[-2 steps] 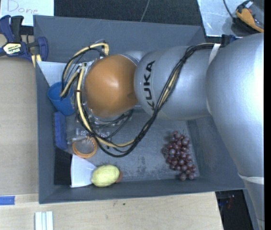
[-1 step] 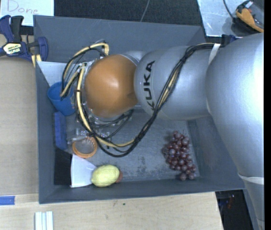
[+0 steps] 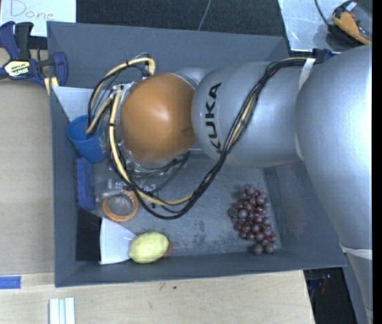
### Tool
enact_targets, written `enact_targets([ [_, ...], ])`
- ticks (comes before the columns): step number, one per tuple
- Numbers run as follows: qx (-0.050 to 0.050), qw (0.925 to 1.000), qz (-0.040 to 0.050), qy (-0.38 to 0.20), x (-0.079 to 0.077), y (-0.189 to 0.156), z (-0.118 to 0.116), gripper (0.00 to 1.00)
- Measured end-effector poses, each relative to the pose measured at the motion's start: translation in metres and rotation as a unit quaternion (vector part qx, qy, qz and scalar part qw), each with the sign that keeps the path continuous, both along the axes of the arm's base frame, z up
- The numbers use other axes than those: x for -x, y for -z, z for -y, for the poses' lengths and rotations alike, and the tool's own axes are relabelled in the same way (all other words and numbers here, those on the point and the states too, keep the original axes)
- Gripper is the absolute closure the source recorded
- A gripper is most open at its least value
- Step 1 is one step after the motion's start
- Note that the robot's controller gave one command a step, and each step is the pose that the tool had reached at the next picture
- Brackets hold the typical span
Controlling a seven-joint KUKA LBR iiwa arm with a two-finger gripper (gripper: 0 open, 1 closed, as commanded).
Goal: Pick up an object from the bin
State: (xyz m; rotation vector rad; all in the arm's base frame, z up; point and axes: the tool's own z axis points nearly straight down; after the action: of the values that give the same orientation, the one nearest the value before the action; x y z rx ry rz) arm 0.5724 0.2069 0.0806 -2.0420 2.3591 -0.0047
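Note:
My gripper point(image 3: 129, 169) sits low over the left half of the bin, mostly hidden under the arm's orange dome. Just below it lies an orange ring point(image 3: 120, 208), like a tape roll, lying flat on the floor. A blue cup point(image 3: 83, 137) stands against the left wall, right beside the dome. Between the cup and the ring, a narrow blue strip point(image 3: 82, 183) lies along the left wall. A yellow lemon point(image 3: 148, 247) rests near the front wall, partly on a white card point(image 3: 115, 241).
A bunch of dark red grapes point(image 3: 252, 220) lies at the front right, well apart from the gripper. The arm's thick silver body covers the back and right of the bin, and yellow and black cables loop round the dome.

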Motion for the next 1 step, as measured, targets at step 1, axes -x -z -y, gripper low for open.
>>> enact_targets([
  [1, -0.001, 1.0000, 0.0008, 0.001, -0.0003, -0.0222, -0.0005, 1.00],
])
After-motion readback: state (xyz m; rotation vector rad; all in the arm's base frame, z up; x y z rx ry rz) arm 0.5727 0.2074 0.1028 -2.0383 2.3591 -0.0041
